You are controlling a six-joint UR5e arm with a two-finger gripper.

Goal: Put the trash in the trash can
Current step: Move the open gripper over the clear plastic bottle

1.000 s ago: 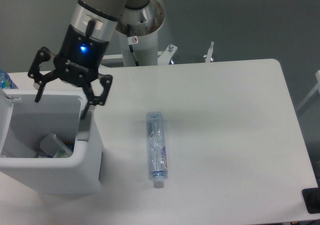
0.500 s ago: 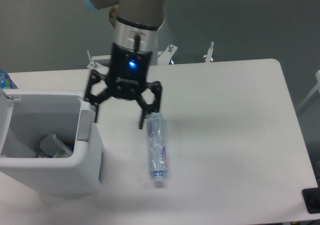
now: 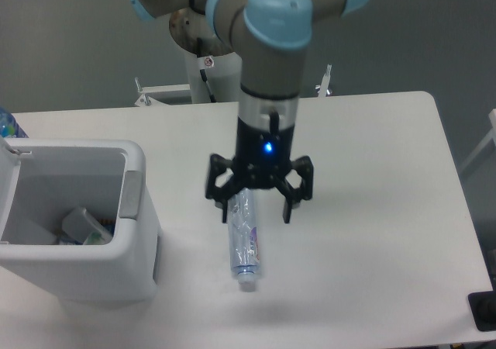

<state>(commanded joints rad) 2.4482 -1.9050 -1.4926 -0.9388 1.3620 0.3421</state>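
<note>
The gripper (image 3: pixel 256 211) hangs with its 2 fingers spread apart, high above the bottle (image 3: pixel 243 236), which lies flat on the white table (image 3: pixel 364 209) and runs toward the near edge. Bare tabletop lies to the gripper's left. The trash can (image 3: pixel 132 240) stands well to its right, holding the crumpled packet (image 3: pixel 87 226). A grey wall (image 3: pixel 434 31) lies behind.

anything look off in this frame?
Only the bottle: it lies flattened on the table, cap toward the near edge, not yet binned. The open gripper hangs over its far end. The bin stands upright with a packet inside. No spills.
</note>
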